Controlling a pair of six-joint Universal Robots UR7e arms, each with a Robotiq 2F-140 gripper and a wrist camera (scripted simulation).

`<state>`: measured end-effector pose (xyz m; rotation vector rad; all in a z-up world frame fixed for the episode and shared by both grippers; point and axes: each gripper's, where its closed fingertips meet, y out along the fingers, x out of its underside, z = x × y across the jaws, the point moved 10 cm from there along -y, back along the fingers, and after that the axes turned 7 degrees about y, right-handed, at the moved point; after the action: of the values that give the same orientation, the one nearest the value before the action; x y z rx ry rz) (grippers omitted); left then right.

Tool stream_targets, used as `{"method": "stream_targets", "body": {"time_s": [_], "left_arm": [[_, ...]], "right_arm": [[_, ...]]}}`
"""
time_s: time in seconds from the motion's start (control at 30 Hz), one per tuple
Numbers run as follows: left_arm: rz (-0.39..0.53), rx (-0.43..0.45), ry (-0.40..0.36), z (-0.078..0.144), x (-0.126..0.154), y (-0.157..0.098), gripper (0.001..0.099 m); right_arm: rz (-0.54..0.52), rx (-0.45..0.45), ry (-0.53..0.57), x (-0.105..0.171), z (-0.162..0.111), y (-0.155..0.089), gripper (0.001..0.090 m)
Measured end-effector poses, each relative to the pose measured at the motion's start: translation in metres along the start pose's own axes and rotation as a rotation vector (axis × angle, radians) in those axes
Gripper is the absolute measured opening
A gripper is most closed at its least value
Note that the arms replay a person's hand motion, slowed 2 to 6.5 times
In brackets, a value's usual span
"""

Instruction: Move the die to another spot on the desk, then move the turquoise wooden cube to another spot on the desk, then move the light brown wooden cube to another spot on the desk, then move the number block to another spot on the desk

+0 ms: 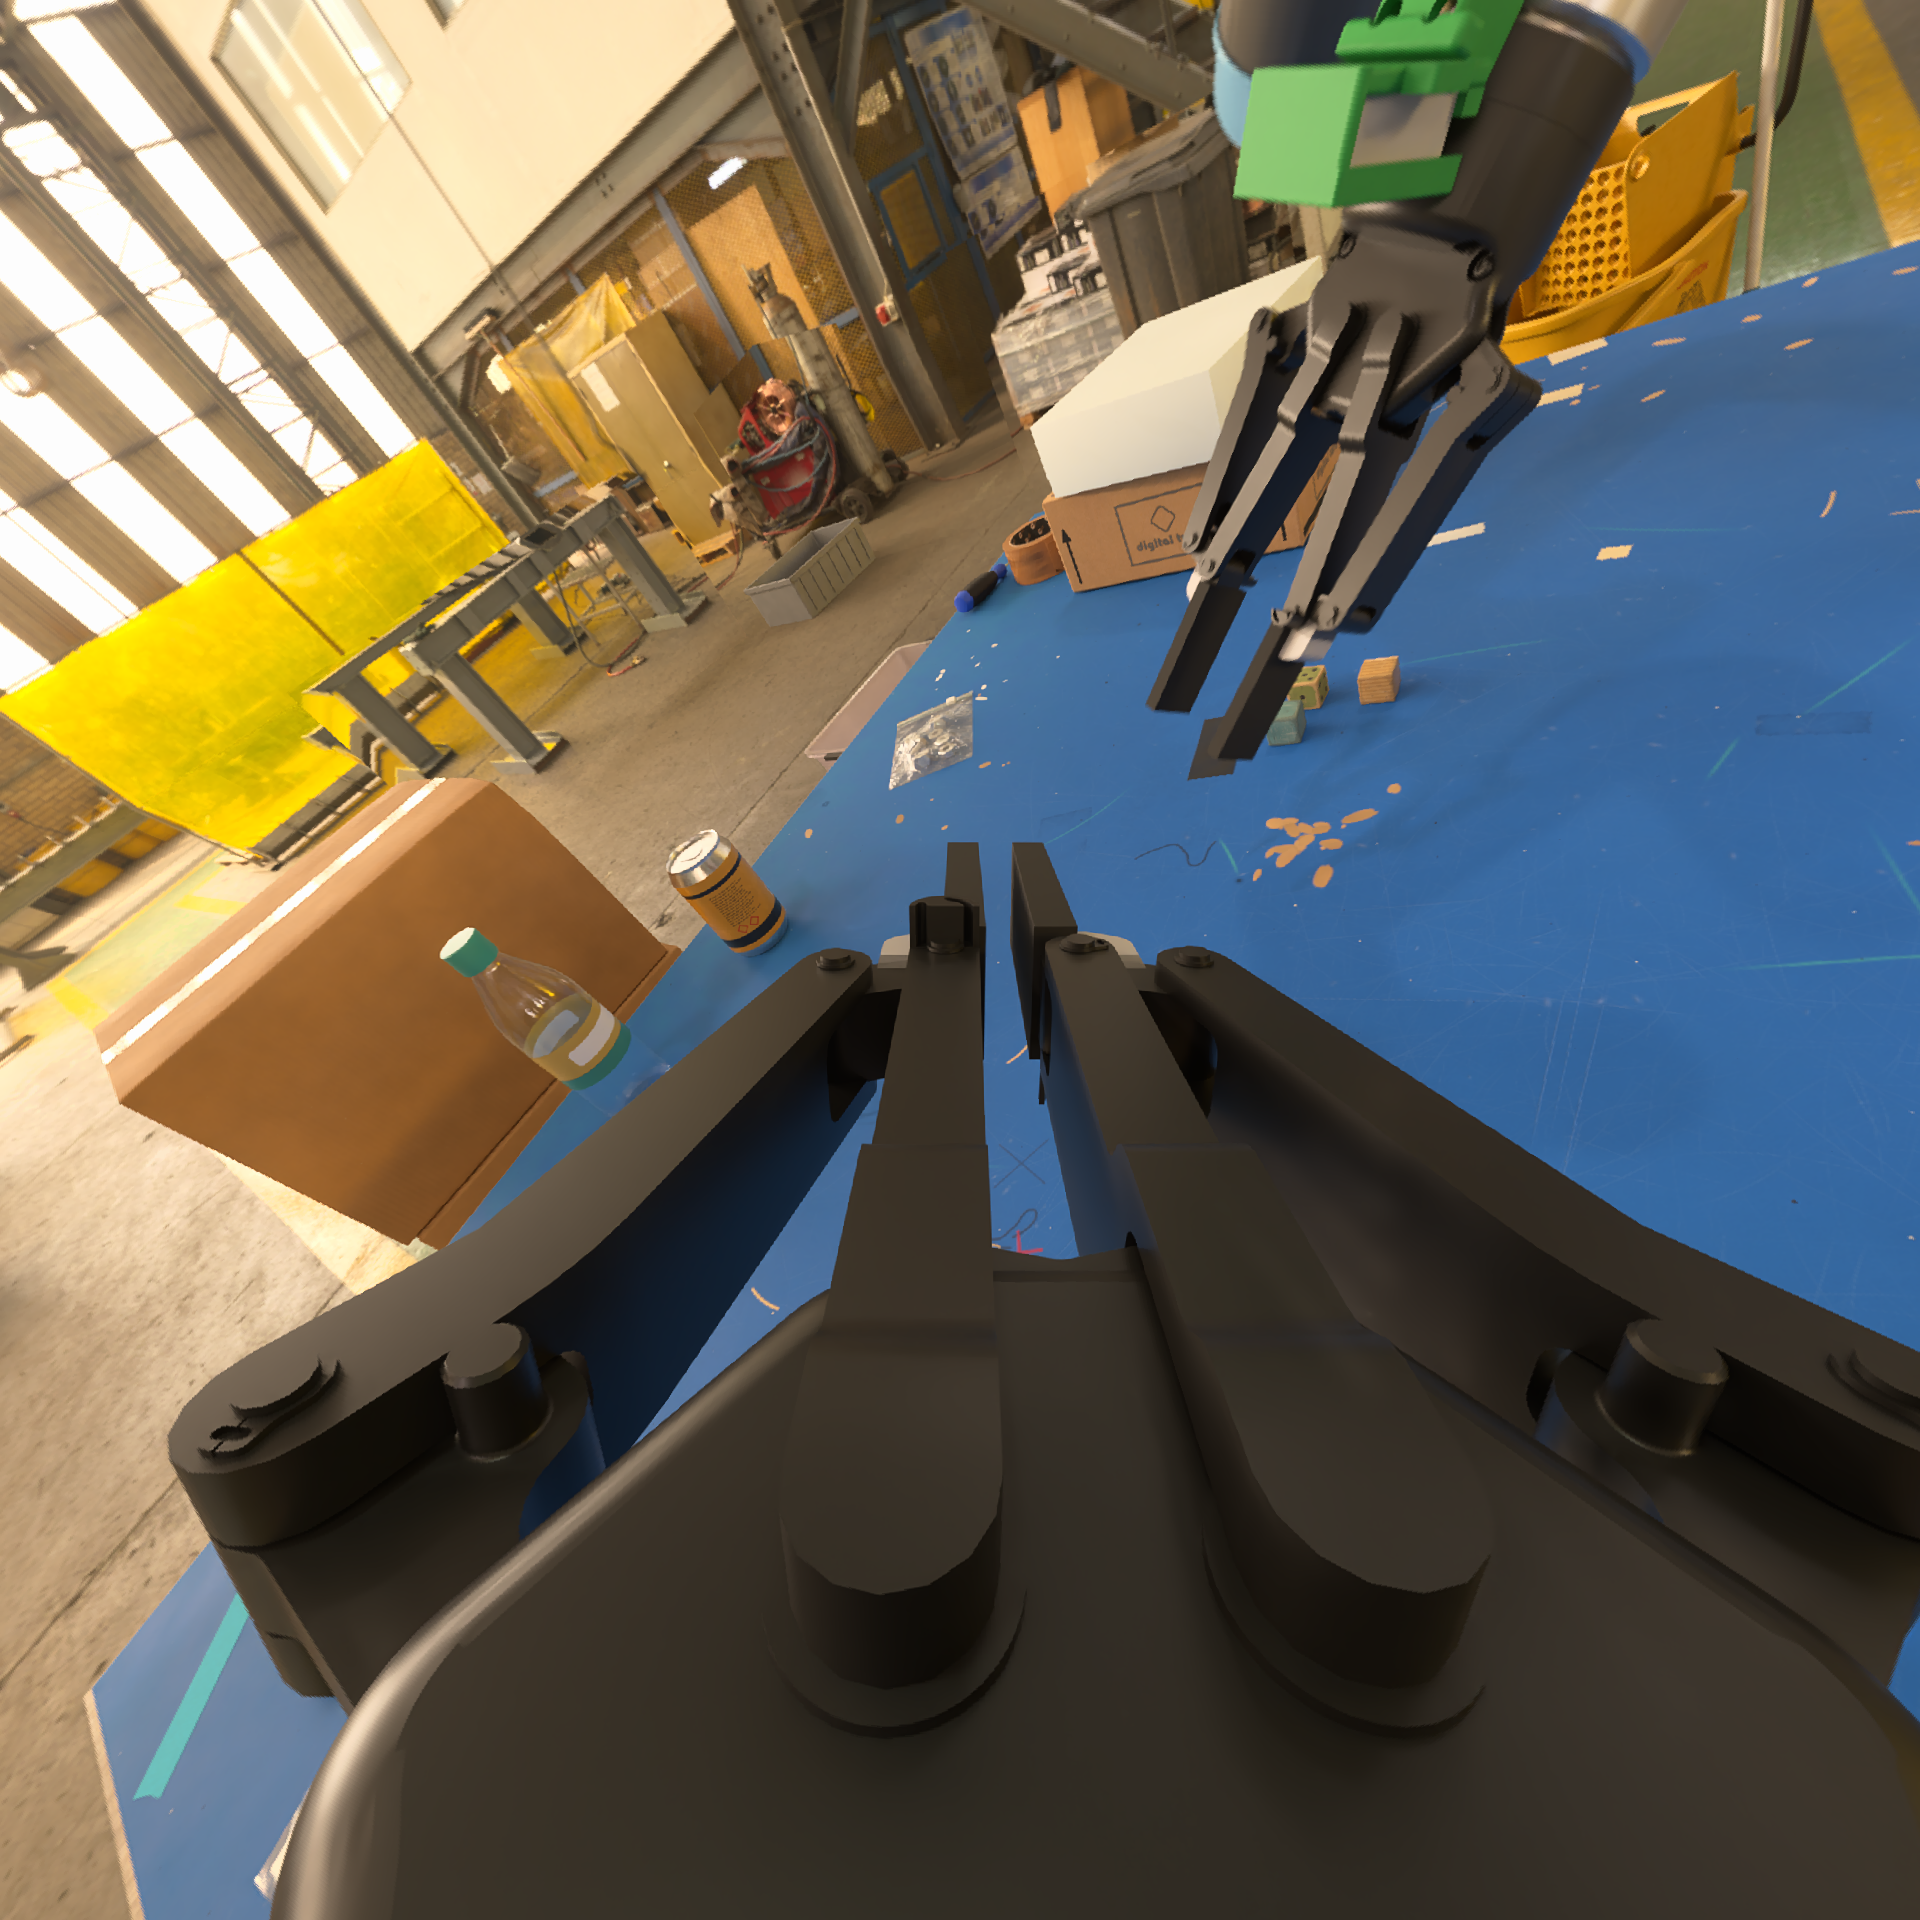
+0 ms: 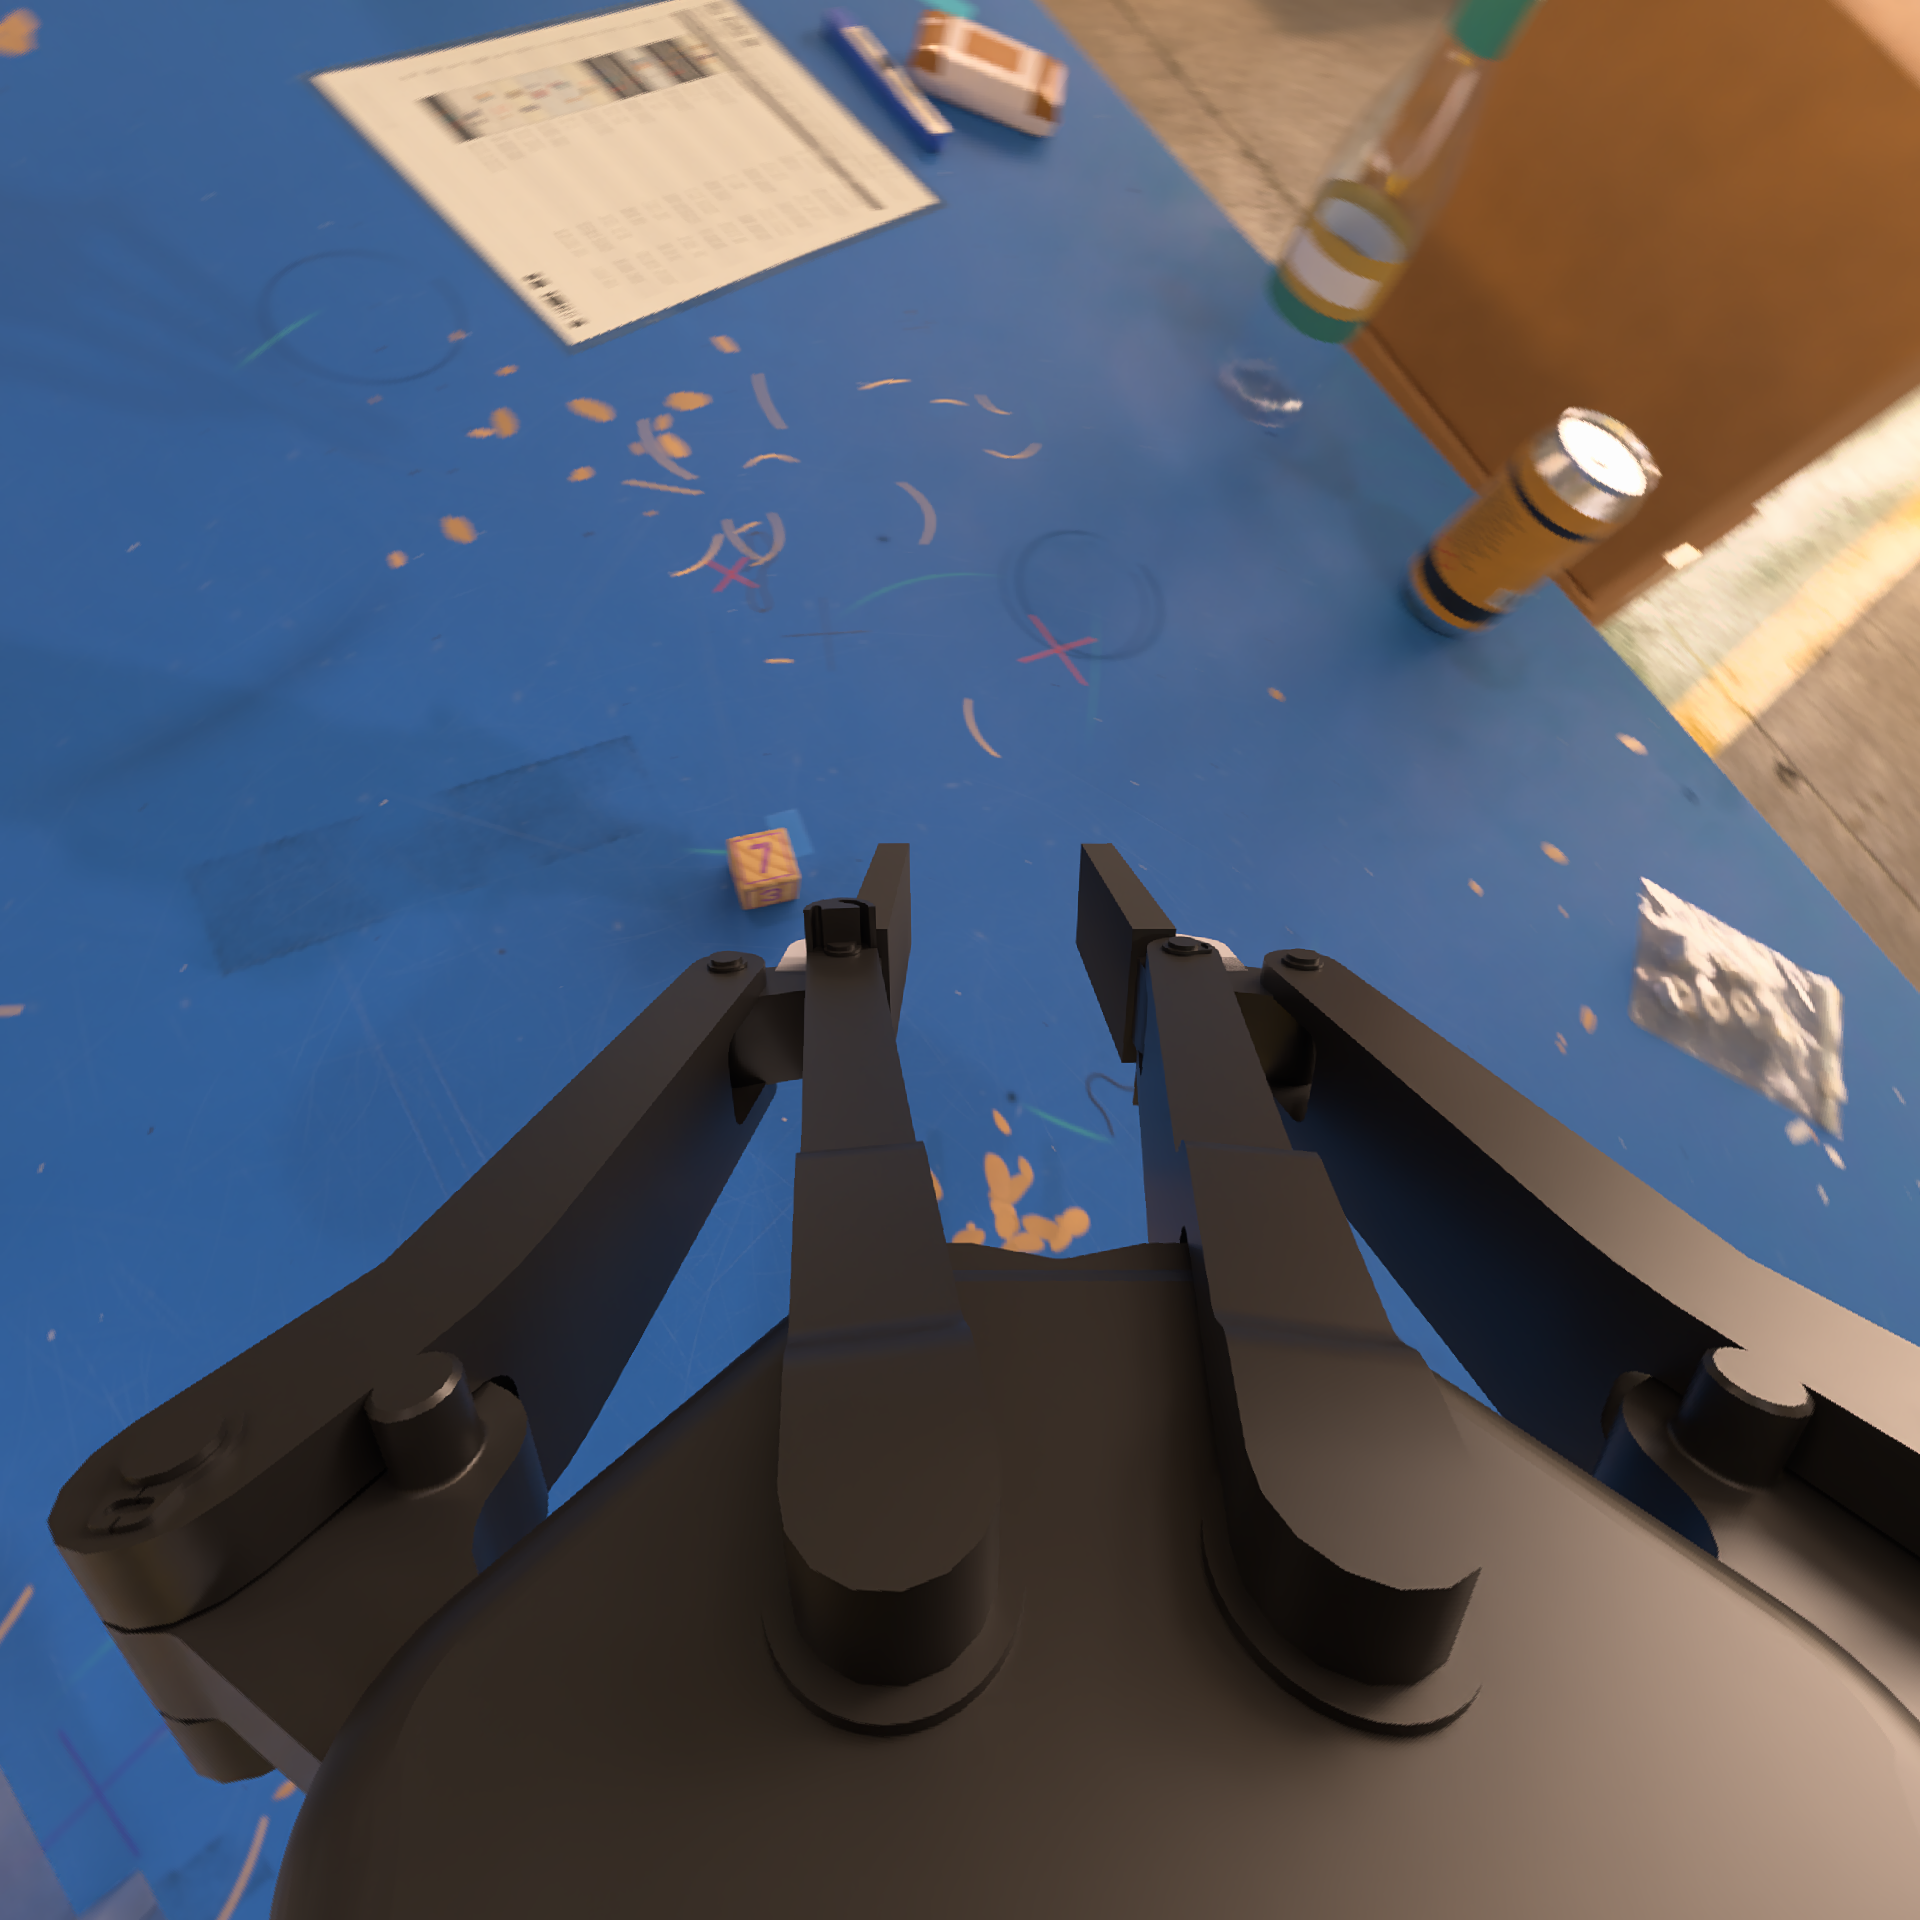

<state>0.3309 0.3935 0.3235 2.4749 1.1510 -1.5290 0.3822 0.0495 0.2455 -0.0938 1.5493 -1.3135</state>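
Right of centre in your left wrist view, the right gripper [image 1: 1210,717] hangs spread and empty, tilted over the die [image 1: 1309,687], turquoise wooden cube [image 1: 1285,721] and light brown wooden cube [image 1: 1378,680]. Crowded blocks risk being knocked. Your left gripper [image 1: 995,868] is nearly pressed together, empty. The number block [image 2: 763,868] sits left of the right gripper's fingertips.

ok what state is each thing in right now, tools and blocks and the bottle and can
left tool: shut, empty
right tool: open, empty
die: on desk
turquoise cube: on desk
light brown cube: on desk
number block: on desk
bottle: upright, capped
can: upright
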Motion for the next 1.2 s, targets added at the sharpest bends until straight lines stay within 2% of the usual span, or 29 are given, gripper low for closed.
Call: {"method": "stream_targets", "body": {"time_s": [0.17, 0.43, 0.73, 1.03, 1.2], "left_arm": [[-0.011, 0.005, 0.009, 0.002, 0.000, 0.000, 0.0087], [-0.014, 0.009, 0.021, 0.003, 0.000, -0.001, 0.0087], [0.004, 0.008, 0.014, 0.002, 0.000, -0.004, 0.0086], [0.014, 0.009, 0.013, 0.001, -0.001, -0.005, 0.0086], [0.016, 0.011, 0.016, 0.002, -0.001, -0.005, 0.0086]], "right_arm": [[-0.051, -0.116, -0.133, -0.006, -0.021, 0.034, 0.0438], [-0.157, -0.228, -0.175, -0.002, -0.043, 0.084, 0.0438], [-0.200, -0.239, -0.203, 0.005, -0.056, 0.118, 0.0419], [-0.231, -0.272, -0.198, 0.010, -0.064, 0.136, 0.0396], [-0.246, -0.260, -0.210, 0.013, -0.066, 0.142, 0.0341]]}}
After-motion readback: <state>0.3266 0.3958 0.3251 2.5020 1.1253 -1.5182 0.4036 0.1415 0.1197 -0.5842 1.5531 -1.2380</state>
